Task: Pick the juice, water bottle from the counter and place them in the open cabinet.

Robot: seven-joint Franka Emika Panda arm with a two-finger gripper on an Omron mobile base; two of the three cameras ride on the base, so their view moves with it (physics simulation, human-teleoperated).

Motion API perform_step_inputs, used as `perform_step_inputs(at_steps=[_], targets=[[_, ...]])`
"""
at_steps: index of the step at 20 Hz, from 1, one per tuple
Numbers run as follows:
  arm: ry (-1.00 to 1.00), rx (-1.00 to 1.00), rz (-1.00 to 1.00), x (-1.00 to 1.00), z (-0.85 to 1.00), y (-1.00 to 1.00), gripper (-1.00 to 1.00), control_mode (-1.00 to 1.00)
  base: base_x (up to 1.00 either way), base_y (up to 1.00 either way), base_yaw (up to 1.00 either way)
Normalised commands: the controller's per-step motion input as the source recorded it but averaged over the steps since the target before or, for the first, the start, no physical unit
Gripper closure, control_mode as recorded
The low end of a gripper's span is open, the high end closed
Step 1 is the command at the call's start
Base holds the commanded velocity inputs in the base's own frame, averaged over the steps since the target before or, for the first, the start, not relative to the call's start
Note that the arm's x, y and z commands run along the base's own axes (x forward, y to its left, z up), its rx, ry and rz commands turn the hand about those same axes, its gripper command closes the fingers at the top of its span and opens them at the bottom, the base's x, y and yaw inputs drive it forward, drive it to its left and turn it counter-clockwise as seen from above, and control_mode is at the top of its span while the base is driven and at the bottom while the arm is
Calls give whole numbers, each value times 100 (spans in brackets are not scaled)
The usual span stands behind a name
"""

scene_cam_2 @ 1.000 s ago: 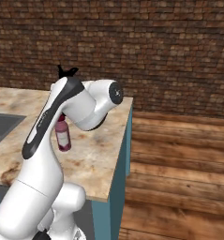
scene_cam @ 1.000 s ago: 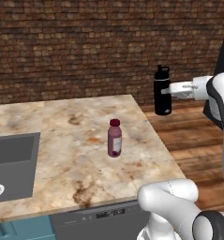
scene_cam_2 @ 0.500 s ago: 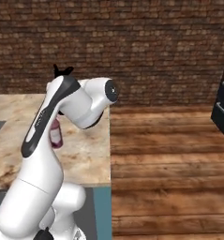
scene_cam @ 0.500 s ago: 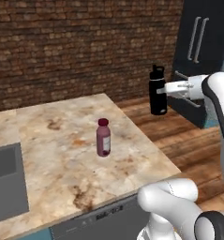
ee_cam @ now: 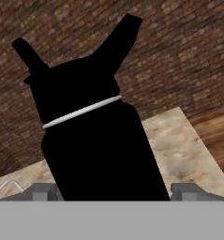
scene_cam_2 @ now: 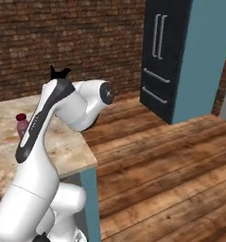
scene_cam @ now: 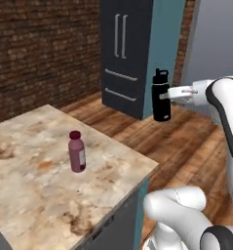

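The gripper (scene_cam: 167, 95) is closed on the water bottle (scene_cam: 161, 95), gripping its black body from the right and holding it upright in the air, short of the counter and above the wooden floor (scene_cam: 196, 146). In the hand view the water bottle (ee_cam: 92, 140) stands close before the camera, its loop handle up and a thin pale ring just under the lid.

The juice (scene_cam: 77, 152) stands upright on the counter (scene_cam: 35, 195), toward the middle of the slab and well apart from the held bottle. From the right base view its maroon cap (scene_cam_2: 21, 117) peeks out left of the arm. The counter is beige marbled stone with rusty-brown blotches; a teal panel (scene_cam_2: 90, 198) drops from its near right corner.

A brick wall (scene_cam_2: 62, 38) runs across the far side of the room. To the right of it stands a tall dark fridge (scene_cam: 125, 53) with paired vertical handles, a teal side (scene_cam_2: 202, 61) along its right.
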Motion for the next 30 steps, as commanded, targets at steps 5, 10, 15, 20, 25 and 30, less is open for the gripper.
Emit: perform_step_inputs(at_steps=[5,10,15,20,25,30], targets=[[0,0,0,0,0,0,100,100,-3,0,-71],[0,0,0,0,0,0,100,100,-2,0,-67],[0,0,0,0,0,0,100,100,0,0,-65],[0,0,0,0,0,0,100,100,0,0,-65],[0,0,0,0,0,0,100,100,0,0,-64],[0,0,0,0,0,0,100,100,0,0,-63]])
